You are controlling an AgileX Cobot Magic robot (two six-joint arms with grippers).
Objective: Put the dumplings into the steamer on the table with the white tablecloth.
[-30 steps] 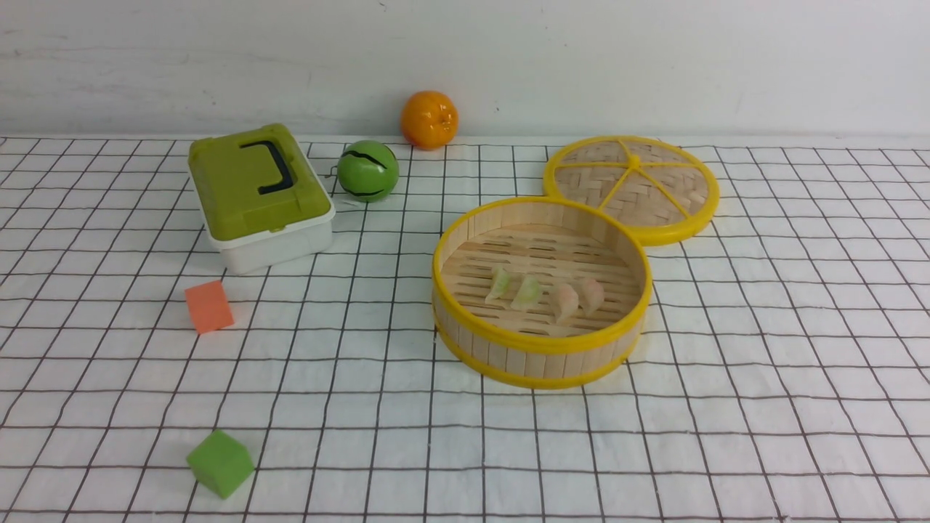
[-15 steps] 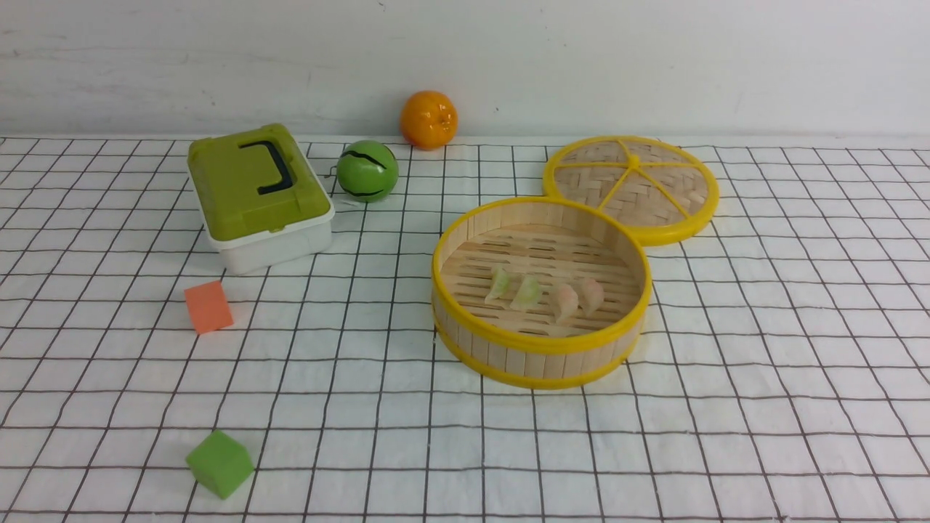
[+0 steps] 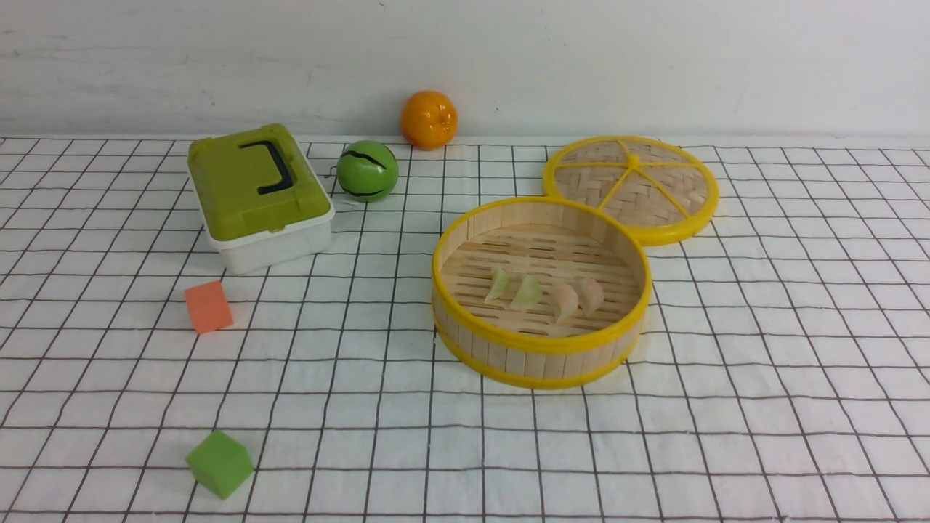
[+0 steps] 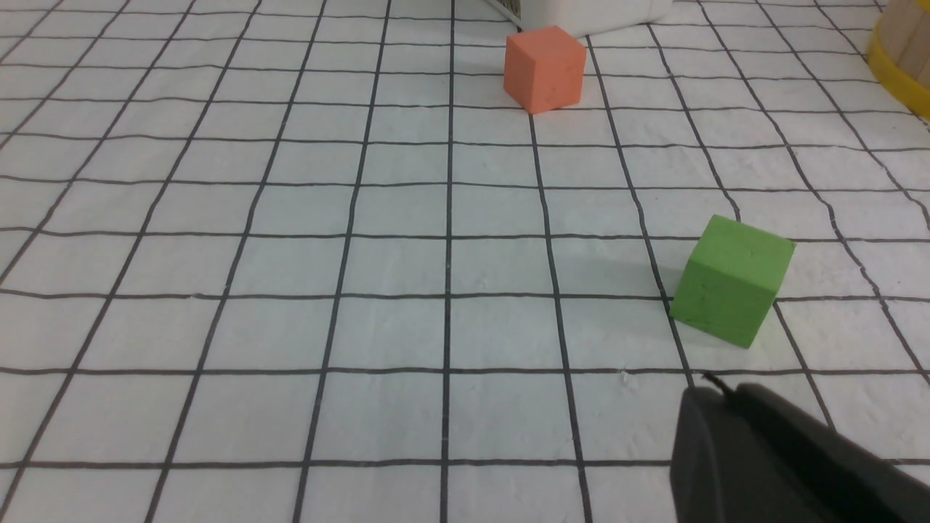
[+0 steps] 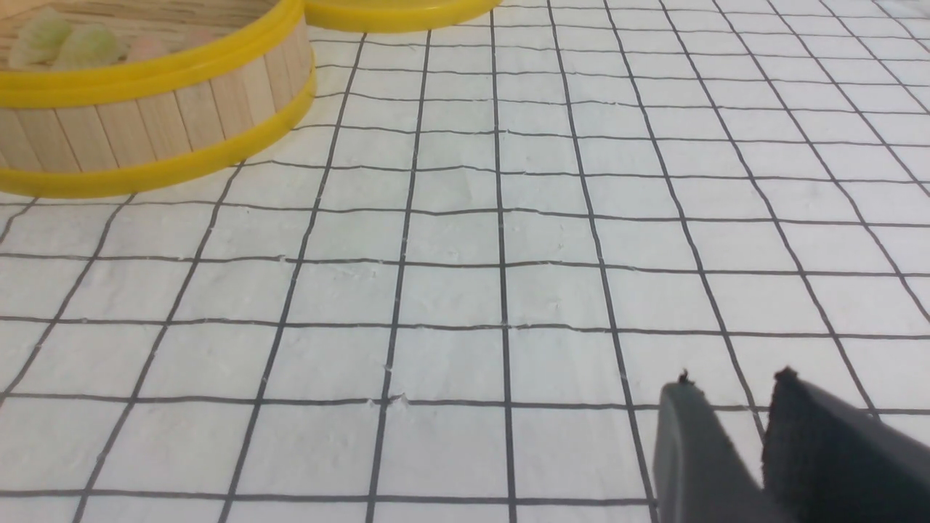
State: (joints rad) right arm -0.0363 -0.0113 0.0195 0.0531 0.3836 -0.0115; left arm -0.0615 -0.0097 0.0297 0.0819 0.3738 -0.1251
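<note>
The steamer (image 3: 538, 359) stands right of centre on the white tablecloth (image 3: 763, 363) that covers the table. Several dumplings lie in a row on its slatted floor: two pale green (image 3: 498, 285) (image 3: 527, 293) and two pale pink (image 3: 565, 301) (image 3: 592, 293). Neither gripper shows in the front view. In the right wrist view my right gripper (image 5: 734, 381) hangs over bare cloth, open by a narrow gap with nothing in it, and the steamer (image 5: 145, 109) and green dumplings (image 5: 43, 36) are far off. My left gripper (image 4: 716, 392) is shut and empty, close to a green cube (image 4: 732, 280).
The woven lid (image 3: 631, 185) lies flat behind the steamer, touching it. A green-lidded box (image 3: 258, 192), a green ball (image 3: 368, 171) and an orange (image 3: 429, 118) sit at the back left. An orange cube (image 3: 208, 306) and the green cube (image 3: 219, 463) lie on the left.
</note>
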